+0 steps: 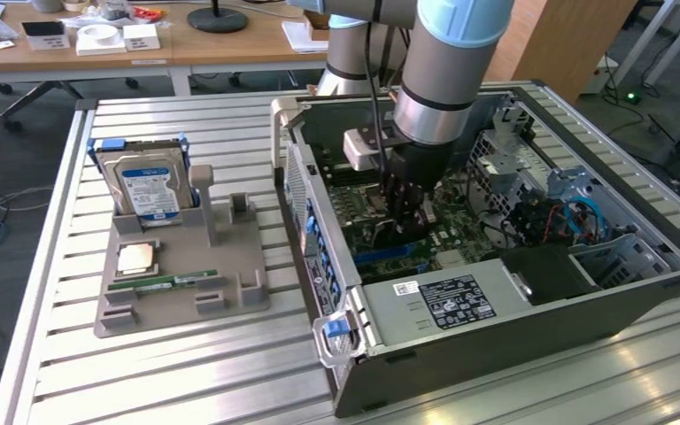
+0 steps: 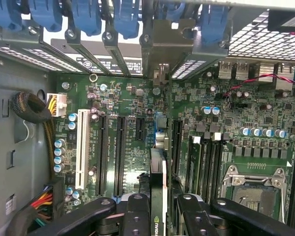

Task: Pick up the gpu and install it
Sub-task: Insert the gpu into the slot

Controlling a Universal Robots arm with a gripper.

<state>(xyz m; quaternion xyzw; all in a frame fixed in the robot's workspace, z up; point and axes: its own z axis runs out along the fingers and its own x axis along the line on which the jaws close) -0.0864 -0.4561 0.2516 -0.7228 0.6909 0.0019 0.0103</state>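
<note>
Arm reached down into the open computer case (image 1: 482,292) on the slatted table (image 1: 187,372), w/ the gripper (image 1: 407,226) low over the motherboard (image 1: 370,221). Jaws were closed on the gpu (image 2: 159,191), holding it edge-on btwn the black fingers (image 2: 137,216); card stood upright over the board's green surface, in line w/ the long black slots (image 2: 110,152) near the white slot (image 2: 81,147). Whether the card's edge touched a slot: couldn't tell. Its metal bracket (image 2: 162,46) sat up by the case's rear wall, among the blue slot clips (image 2: 125,14). CPU socket (image 2: 255,189) lay off to one side of the card. On the exterior view's left, well apart from the case, a grey holder tray (image 1: 181,292) carried a hard drive (image 1: 145,181) standing upright, a cpu chip (image 1: 135,257) lying flat and a green memory stick (image 1: 177,282).
</note>
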